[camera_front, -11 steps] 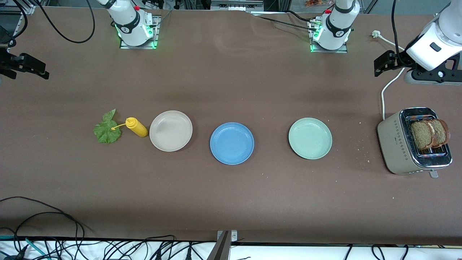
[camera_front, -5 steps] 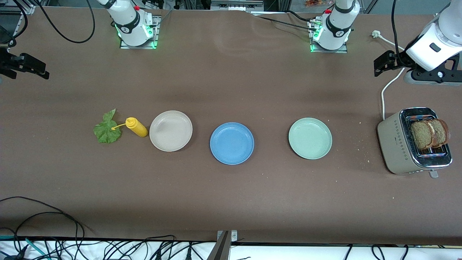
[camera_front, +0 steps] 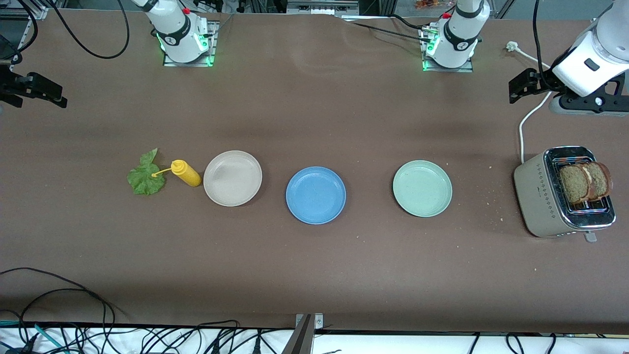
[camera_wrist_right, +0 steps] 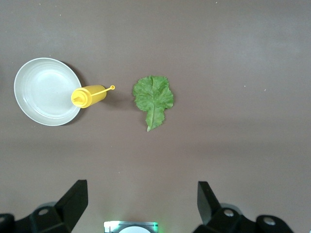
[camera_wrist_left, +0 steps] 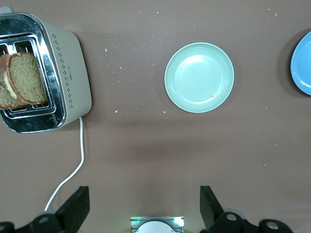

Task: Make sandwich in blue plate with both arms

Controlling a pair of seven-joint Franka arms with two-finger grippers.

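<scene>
The blue plate (camera_front: 316,195) lies bare at the table's middle; its edge shows in the left wrist view (camera_wrist_left: 303,60). Two brown bread slices (camera_front: 585,182) stand in the toaster (camera_front: 543,194) at the left arm's end; the left wrist view shows the bread (camera_wrist_left: 22,80) too. The green lettuce leaf (camera_front: 146,177) lies flat toward the right arm's end and shows in the right wrist view (camera_wrist_right: 153,97). My left gripper (camera_front: 522,87) (camera_wrist_left: 144,208) hangs open and empty, high over the table. My right gripper (camera_front: 34,94) (camera_wrist_right: 141,201) hangs open and empty, high over its end.
A beige plate (camera_front: 232,178) and a yellow squeeze bottle (camera_front: 185,172) lie between the lettuce and the blue plate. A pale green plate (camera_front: 422,188) lies between the blue plate and the toaster. The toaster's white cord (camera_front: 523,125) runs toward the arm bases.
</scene>
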